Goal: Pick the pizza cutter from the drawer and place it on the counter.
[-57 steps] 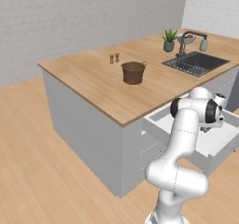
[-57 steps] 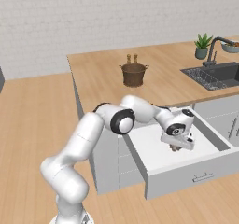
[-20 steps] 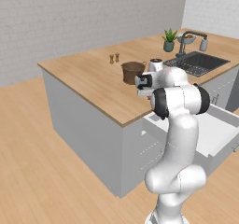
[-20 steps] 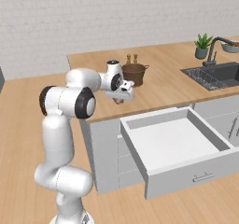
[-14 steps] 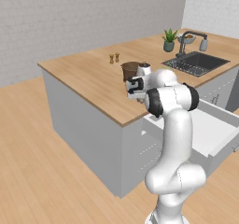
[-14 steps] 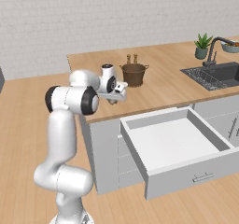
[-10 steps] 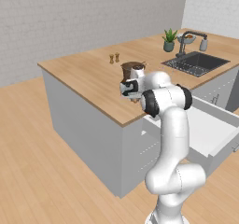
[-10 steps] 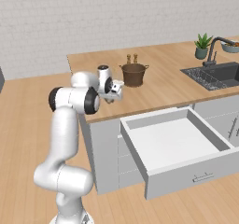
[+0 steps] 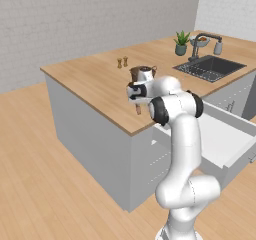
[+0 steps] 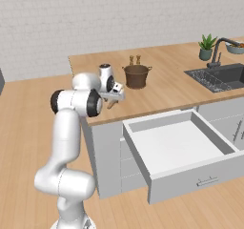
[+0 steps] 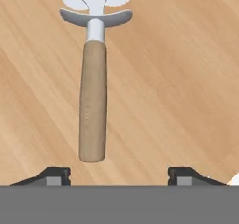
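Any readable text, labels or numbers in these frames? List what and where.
None readable in any view.
Pizza cutter: plain wooden handle, bare metal head, no marking.
Drawer: blank front and inside.
Counter: wood grain only.
Pot, shakers, plant: no labels visible; the shakers are too small to tell.
Gripper: no print on the fingertips.
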Controlling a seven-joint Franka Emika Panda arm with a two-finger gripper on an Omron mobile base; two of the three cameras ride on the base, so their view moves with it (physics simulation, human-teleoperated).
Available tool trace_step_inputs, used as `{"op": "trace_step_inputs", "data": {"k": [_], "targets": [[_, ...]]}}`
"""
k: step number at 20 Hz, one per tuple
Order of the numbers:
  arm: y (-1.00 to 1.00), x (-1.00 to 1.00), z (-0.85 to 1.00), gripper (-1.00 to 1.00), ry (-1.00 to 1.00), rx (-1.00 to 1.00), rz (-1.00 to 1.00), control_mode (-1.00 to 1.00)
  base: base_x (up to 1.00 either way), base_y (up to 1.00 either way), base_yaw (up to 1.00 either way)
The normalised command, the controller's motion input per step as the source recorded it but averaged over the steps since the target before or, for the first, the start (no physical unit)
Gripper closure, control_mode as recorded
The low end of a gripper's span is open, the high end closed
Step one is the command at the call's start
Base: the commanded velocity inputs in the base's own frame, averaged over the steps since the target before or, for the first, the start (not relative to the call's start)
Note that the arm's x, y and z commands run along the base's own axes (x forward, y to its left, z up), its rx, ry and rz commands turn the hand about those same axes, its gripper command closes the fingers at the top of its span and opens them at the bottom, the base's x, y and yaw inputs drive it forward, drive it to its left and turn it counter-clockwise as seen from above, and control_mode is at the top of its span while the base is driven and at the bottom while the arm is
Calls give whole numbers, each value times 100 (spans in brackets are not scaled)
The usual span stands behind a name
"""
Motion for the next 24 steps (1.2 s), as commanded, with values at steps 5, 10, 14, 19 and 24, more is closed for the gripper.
{"op": "trace_step_inputs", "data": {"k": [5, 10, 14, 19, 24], "targets": [[-91, -100, 21, -100, -24, 12, 0, -100, 0, 0, 0], [-93, -100, 20, -100, -33, 14, 0, -100, 0, 0, 0], [-77, -100, 30, -100, -36, 12, 0, -100, 0, 0, 0], [-36, -100, 90, -100, -42, 14, 0, -100, 0, 0, 0], [-14, -100, 100, -100, -33, 23, 0, -100, 0, 0, 0]]}}
